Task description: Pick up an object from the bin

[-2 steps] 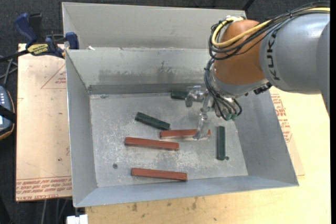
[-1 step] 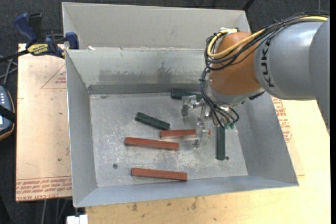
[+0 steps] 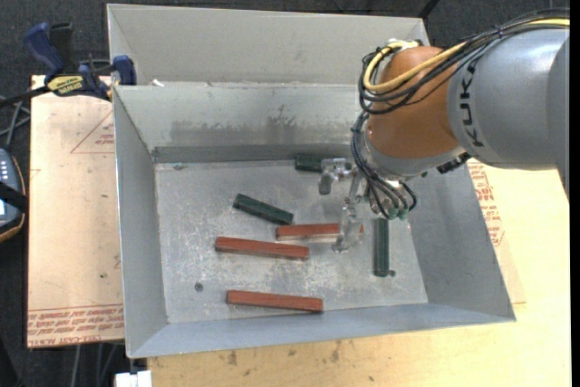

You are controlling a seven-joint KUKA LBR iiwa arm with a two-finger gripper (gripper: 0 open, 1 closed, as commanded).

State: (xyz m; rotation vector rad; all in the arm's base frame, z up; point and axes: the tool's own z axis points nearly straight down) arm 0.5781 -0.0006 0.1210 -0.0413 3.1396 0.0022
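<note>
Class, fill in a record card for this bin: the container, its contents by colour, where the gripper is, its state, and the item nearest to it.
container: grey metal bin
red-brown items: short red-brown bar, long red-brown bar, front red-brown bar
dark green items: tilted green bar, right green bar, back green bar
gripper position: gripper low over the floor, right of centre
gripper state: open, holding nothing
nearest item: short red-brown bar, its right end by one finger

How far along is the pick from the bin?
Done: the gripper is down in the bin, at the right end of the short red bar. In hand: nothing seen held. Left: gripping a bar and lifting it out.
</note>
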